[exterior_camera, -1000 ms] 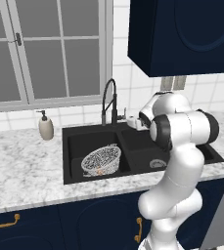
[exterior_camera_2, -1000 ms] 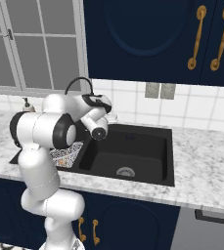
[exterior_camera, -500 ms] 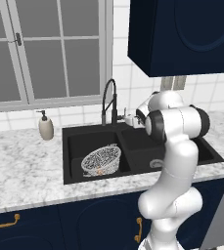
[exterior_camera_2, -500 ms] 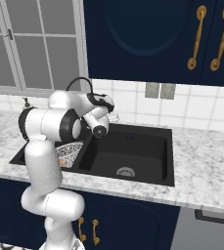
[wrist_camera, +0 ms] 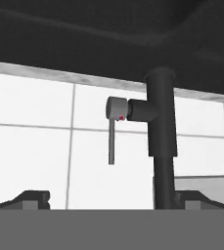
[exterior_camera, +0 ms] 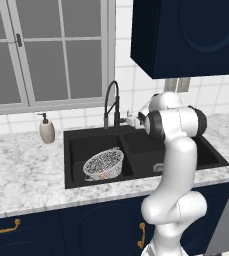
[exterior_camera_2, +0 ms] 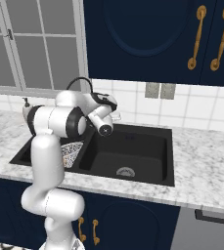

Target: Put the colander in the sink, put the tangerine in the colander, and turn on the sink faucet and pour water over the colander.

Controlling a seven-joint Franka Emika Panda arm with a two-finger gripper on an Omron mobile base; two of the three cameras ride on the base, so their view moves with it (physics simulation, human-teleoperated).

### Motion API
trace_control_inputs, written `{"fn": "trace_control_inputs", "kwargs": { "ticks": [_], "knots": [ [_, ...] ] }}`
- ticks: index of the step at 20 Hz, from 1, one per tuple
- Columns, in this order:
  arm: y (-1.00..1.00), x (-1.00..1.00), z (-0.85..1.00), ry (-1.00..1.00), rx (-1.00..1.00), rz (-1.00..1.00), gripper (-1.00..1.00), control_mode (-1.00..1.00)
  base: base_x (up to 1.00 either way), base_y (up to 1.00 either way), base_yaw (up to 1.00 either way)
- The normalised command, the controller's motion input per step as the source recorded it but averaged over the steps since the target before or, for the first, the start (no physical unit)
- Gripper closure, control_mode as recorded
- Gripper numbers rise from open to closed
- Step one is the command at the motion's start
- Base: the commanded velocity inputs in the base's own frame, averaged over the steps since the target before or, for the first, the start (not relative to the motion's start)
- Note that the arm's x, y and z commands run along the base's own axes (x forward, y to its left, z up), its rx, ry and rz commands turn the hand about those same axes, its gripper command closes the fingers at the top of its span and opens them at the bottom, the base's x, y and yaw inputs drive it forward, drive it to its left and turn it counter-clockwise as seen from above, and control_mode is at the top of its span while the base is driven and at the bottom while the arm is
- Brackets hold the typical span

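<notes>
Colander [exterior_camera: 104,163], the silvery-white wire-mesh bowl with a rim, sits in the left basin of the matte black rectangular double-basin sink [exterior_camera: 186,148], tilted a bit, towards the basin's front. Small round orange tangerine [exterior_camera: 101,175] shows through the mesh at the bowl's bottom, inside the colander. In the right base view the colander [exterior_camera_2: 72,151] is partly hidden behind the white arm, only a patch of mesh is visible.

Tall black gooseneck faucet with coiled spring neck [exterior_camera: 111,103] stands at the sink's back edge, over the divider between the basins, spout arcing towards the left basin. No blue stream is visible under the spout.

Pincer [exterior_camera: 131,119] is at the sink's back edge, just right of the faucet base, apart from it as far as the base views show. From the hand view the two dark fingertips [wrist_camera: 33,197] stand far apart at the frame's lower corners, so jaws are wide and hold nothing. Same view looks straight at the faucet's black post [wrist_camera: 161,141] with its round grey side knob and thin grey lever [wrist_camera: 112,142]; lever sits between the tips, not touched.

White soap-dispenser bottle [exterior_camera: 47,130] stands on the grey-white marbled bench [exterior_camera: 21,175], left of the sink, near the back wall. Right basin shows a round silvery drain [exterior_camera_2: 125,172].
</notes>
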Motion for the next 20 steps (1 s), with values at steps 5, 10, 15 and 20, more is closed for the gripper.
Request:
{"fn": "trace_control_inputs", "kwargs": {
  "ticks": [5, 10, 15, 20],
  "knots": [
    [0.01, 0.31, -0.13, -0.09, 0.02, 0.03, -1.0, -1.0, 0.0, 0.0, 0.0],
    [0.2, 0.47, -0.33, -0.03, 0.0, 0.03, -1.0, -1.0, 0.0, 0.0, 0.0],
    [0.22, 0.76, -0.24, 0.0, 0.01, 0.07, -1.0, -1.0, 0.0, 0.0, 0.0],
    [0.0, 0.84, 0.0, -0.03, 0.08, 0.0, -1.0, -1.0, 0.0, 0.0, 0.0]
  ]
}}
